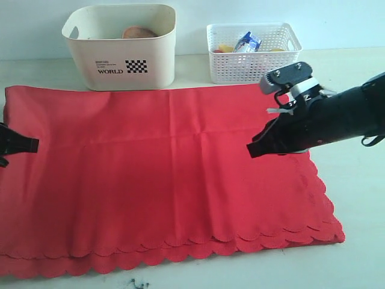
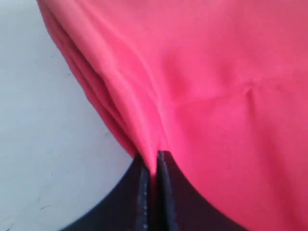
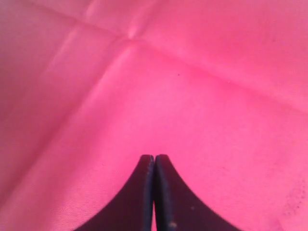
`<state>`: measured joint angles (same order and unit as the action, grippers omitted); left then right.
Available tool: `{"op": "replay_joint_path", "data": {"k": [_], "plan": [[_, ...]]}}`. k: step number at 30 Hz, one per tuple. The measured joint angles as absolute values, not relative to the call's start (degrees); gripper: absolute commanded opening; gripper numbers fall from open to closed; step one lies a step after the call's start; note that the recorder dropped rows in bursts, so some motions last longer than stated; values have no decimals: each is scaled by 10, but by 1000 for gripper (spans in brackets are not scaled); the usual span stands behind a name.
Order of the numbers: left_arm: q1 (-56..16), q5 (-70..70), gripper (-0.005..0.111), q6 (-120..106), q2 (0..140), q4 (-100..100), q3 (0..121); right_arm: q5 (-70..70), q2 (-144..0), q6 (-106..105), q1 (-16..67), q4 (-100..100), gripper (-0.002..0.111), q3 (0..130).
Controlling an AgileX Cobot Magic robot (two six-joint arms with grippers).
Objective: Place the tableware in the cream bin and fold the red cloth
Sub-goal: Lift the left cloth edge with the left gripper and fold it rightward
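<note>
The red cloth (image 1: 162, 180) lies on the table with its left edge lifted, folded once, with two scalloped edges stacked along its near side. At the cloth's left edge my left gripper (image 1: 33, 144) is shut on a pinched fold of the cloth (image 2: 207, 96); the fabric runs between its jaws in the left wrist view, left gripper (image 2: 151, 161). My right gripper (image 1: 251, 150) hovers over the cloth's right part, shut with its tips together and nothing between them, right gripper (image 3: 154, 158). The cream bin (image 1: 150, 63) stands behind the cloth with a round brown plate (image 1: 139, 32) showing inside. Other tableware is hidden.
A white lattice basket (image 1: 252, 60) sits behind the cloth at the right, holding a milk carton (image 1: 247, 42) and yellow food. Pale tabletop (image 1: 355, 198) borders the cloth on the right and front.
</note>
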<state>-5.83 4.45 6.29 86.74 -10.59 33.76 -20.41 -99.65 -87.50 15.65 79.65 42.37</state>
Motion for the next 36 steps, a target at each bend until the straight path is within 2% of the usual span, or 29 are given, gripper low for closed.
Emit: {"op": "replay_joint_path", "data": {"k": [7, 13, 21, 27, 36], "plan": [[-125, 63, 0, 63, 829, -104, 338, -132, -1073, -870, 161, 787, 0, 428], [-229, 120, 0, 63, 815, -81, 390, -130, -1074, -868, 161, 787, 0, 430], [-415, 171, 0, 63, 851, -51, 544, -128, -1074, -868, 161, 787, 0, 430], [-508, 218, 0, 61, 958, -47, 693, -112, -1051, -855, 161, 779, 0, 427], [-530, 303, 0, 50, 1073, -52, 839, 183, -811, -823, 162, 811, 0, 336]]}}
